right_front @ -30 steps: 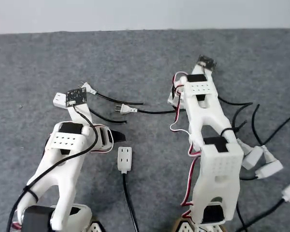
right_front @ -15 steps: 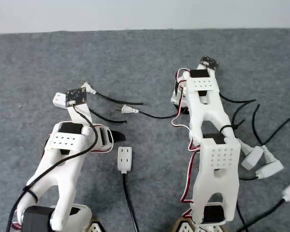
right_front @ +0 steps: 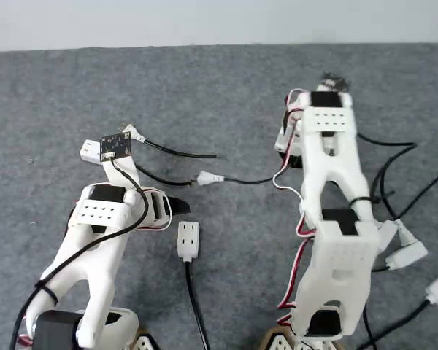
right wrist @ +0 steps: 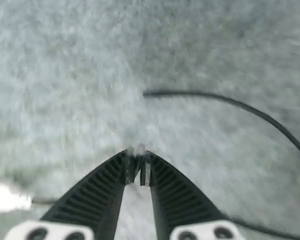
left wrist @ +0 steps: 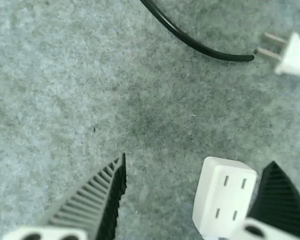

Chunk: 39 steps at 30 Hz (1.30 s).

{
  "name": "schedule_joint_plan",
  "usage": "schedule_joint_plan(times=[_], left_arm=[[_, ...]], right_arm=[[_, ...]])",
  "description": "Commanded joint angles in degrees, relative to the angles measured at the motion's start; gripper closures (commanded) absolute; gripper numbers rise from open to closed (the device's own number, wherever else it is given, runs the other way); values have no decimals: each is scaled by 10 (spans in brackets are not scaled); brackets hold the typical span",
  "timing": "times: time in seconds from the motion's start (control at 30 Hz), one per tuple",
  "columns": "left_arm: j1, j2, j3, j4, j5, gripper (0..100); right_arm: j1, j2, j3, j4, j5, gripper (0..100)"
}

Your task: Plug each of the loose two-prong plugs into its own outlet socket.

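The grey felt-covered table carries both arms. The white right arm has swung off to its own right over the last second. Its gripper has its black ribbed fingers pressed together. A thin black cord runs straight to them, so I judge they are clamped on it.

The white left arm has not shifted. Its gripper hangs low over the table with fingers spread wide. The white rectangular outlet socket block sits just beside the inside of one finger; whether they touch I cannot tell. That block lies between the two arm bases, on its own black lead.

The small white two-prong plug on the held cord has been dragged toward the right arm and slightly nearer the socket block, prongs pointing toward the left arm. This reads as a tow to reposition the plug, which is not yet inserted and lies apart from the block. What looks like a second small white plug lies beyond the left arm, unmoved.
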Motion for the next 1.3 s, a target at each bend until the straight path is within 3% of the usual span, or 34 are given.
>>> schedule_joint_plan(times=[0.0,0.17,0.3,0.4,0.6,0.73,0.83,1.27], left_arm=[[-3,1,-24,-15,-5,607],[-4,1,-24,-15,-5,607],[-4,1,-24,-15,-5,607],[-4,1,-24,-15,-5,607],[-3,1,-24,-15,-5,607],[-3,1,-24,-15,-5,607],[-3,1,-24,-15,-5,607],[-3,1,-24,-15,-5,607]], right_arm=[[5,-87,-28,67,54,991],[7,-137,-20,153,149,991],[44,-195,60,148,234,991],[68,-240,98,149,353,991],[77,-226,79,147,476,991],[77,-150,0,149,471,991],[75,-65,-100,145,423,991],[13,365,-679,132,376,986]])
